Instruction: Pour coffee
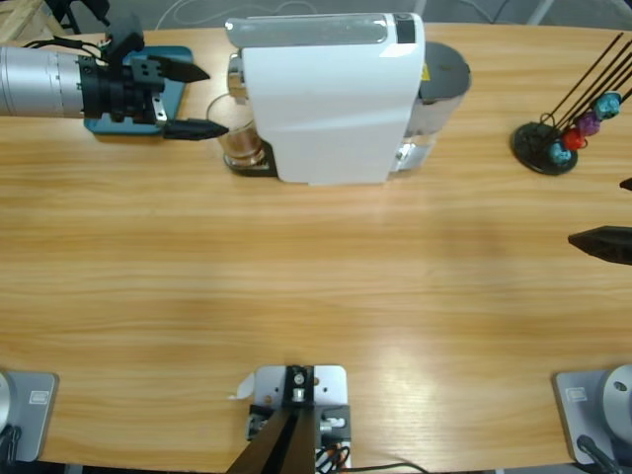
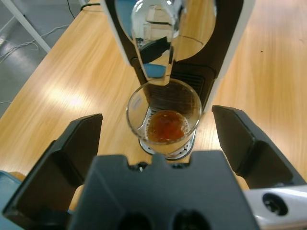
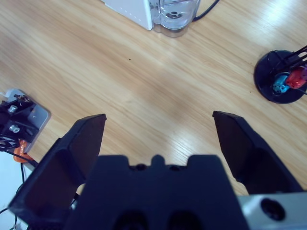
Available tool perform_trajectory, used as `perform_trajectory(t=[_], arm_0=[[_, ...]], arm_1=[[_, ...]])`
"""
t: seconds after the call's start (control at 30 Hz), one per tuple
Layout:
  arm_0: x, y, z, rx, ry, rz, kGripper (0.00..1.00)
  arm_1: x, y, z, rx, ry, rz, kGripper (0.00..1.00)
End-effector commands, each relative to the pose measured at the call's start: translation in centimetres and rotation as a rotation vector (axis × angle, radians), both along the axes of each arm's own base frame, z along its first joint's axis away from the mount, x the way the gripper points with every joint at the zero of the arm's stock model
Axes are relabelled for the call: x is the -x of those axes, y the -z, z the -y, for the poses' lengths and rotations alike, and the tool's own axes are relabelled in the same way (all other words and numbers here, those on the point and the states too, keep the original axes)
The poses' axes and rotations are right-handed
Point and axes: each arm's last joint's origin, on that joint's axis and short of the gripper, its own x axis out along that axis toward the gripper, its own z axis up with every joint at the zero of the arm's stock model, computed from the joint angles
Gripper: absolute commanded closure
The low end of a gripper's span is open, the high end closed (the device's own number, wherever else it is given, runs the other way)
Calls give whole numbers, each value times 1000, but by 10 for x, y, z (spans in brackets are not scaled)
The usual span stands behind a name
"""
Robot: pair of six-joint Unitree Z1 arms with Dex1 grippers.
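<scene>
Coffee (image 2: 165,125) lies as a shallow brown layer in a clear glass (image 2: 163,117) on the drip tray under the white coffee machine (image 1: 331,94) spout. Left gripper (image 1: 186,100) spread wide, empty, just beside the glass. Right gripper (image 3: 158,127) also wide open over bare table (image 1: 316,296), near the capsule stand (image 3: 283,76).

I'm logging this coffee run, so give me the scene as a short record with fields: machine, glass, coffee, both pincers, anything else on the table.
machine: white coffee machine on the wooden table
glass: clear glass under the spout, upright
coffee: shallow brown layer in the glass
left pincer: open, facing the glass, not touching it
right pincer: open, over bare table, holding nothing
other: capsule stand with coloured capsules; blue tray under the left arm
</scene>
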Motion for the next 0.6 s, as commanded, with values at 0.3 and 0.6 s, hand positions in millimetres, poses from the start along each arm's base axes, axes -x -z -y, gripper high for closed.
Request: perform_trajectory(t=[0.3,0.6], arm_0=[[-10,30,19,-19,35,-78,0],[-22,39,34,6,68,-93,0]], arm_1=[[-8,5,-2,36,16,-40,0],[-9,5,-3,38,16,-44,0]])
